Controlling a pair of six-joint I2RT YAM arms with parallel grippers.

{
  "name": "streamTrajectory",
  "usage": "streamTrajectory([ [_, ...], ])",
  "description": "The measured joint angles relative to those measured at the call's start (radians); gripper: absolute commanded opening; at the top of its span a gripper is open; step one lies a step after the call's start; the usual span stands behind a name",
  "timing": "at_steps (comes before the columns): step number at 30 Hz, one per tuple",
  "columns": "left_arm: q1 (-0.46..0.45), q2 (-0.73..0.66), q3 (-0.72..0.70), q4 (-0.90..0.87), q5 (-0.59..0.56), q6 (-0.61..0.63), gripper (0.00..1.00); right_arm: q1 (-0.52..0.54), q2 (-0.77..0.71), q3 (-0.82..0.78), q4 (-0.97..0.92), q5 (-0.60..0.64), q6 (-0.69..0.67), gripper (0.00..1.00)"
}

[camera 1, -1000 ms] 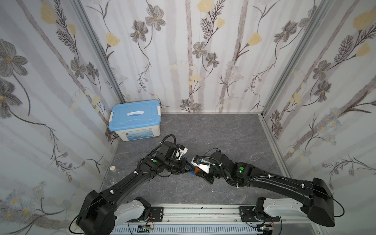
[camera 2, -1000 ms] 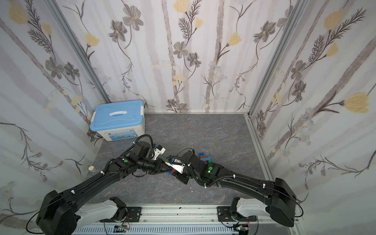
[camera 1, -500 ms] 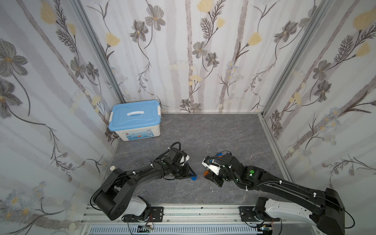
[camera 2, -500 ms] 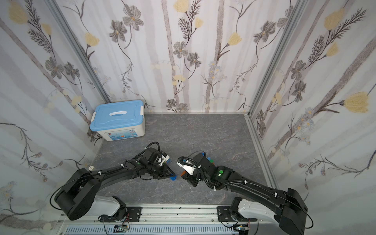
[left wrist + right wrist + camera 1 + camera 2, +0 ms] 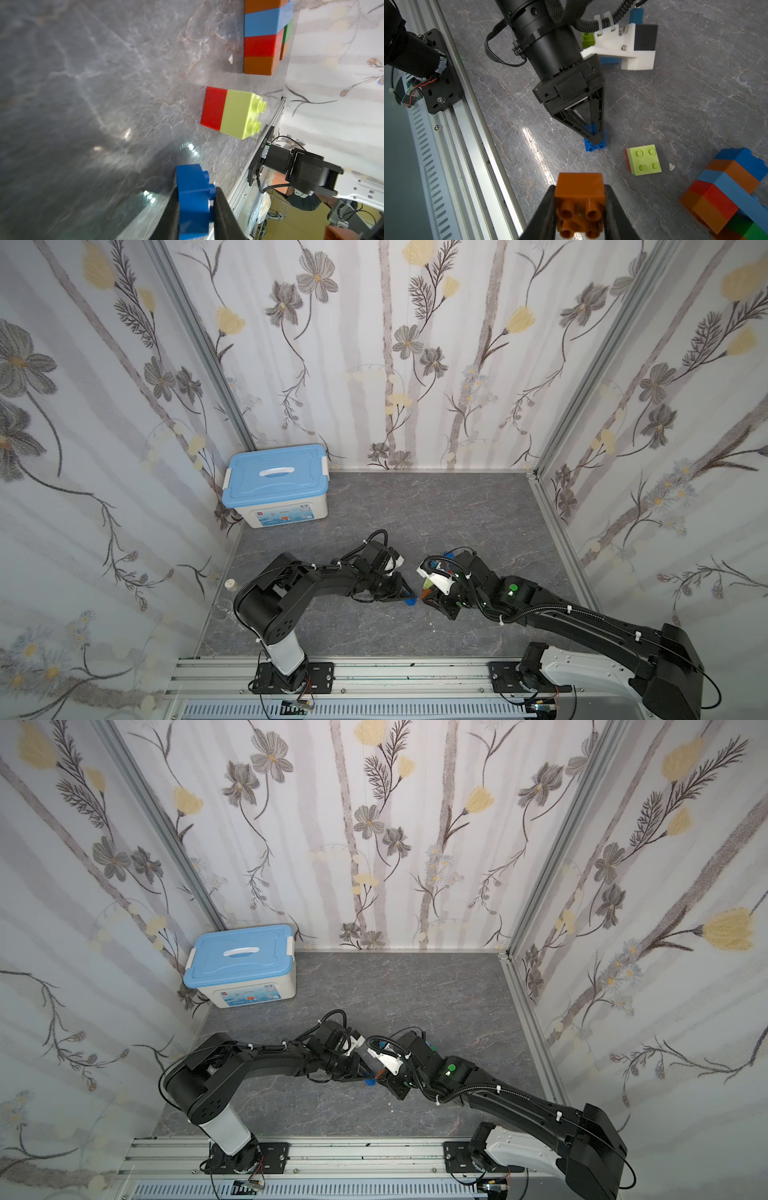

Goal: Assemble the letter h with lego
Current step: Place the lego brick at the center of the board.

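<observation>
1. A grey bench carries a lidded storage box in its far left corner. Both arms reach in from the near edge, and their tips meet just short of the bench's middle.
2. The left gripper is clamped on a small blue brick, which is held low over the bench. Whether the brick touches the surface cannot be told.
3. The right gripper is clamped on an orange brick. Its studs are turned toward the wrist, so the hollow underside is presented outward. The two held bricks are near each other but apart.
4. A lime-on-red pair rests on the bench near the blue brick. Beyond it lies a stack of joined bricks in orange, red, light blue and green, judged to be the part-built letter. Its place relative to the bench edges cannot be fixed, since the right arm covers it in both top views.
5. The step in hand is judged to be the joining of the two held bricks.
6. Several failures are possible:
   - If the studs are met off-centre, a brick may be twisted in its grip or pushed out.
   - The finger tips may be struck together at such close quarters.
   - The lime-on-red pair may be knocked by a low sweep.
</observation>
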Motion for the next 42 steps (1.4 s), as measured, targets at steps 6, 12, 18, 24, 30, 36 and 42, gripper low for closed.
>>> streamTrajectory([
  [6, -0.007, -0.047, 0.018, -0.089, -0.09, 0.033, 0.28, -0.003, 0.034, 0.002, 0.0, 0.004, -0.008, 0.22],
  [12, -0.006, -0.081, 0.049, -0.235, -0.208, 0.083, 0.32, -0.006, 0.051, 0.011, 0.0, 0.005, -0.016, 0.22],
  [18, -0.006, -0.089, 0.061, -0.276, -0.249, 0.106, 0.25, -0.007, 0.069, 0.021, 0.0, 0.007, -0.018, 0.22],
  [24, -0.003, -0.109, 0.053, -0.282, -0.264, 0.119, 0.12, -0.007, 0.078, 0.037, -0.01, 0.007, -0.027, 0.22],
  [30, -0.027, -0.068, 0.008, -0.125, -0.12, 0.04, 0.07, -0.008, 0.061, 0.047, -0.029, 0.008, -0.034, 0.22],
  [36, -0.069, 0.018, 0.017, 0.025, -0.013, -0.039, 0.09, -0.012, 0.033, 0.034, -0.037, 0.031, -0.032, 0.22],
  [42, -0.092, 0.088, 0.08, 0.037, 0.007, -0.02, 0.16, -0.017, 0.028, 0.026, -0.043, 0.038, -0.023, 0.22],
])
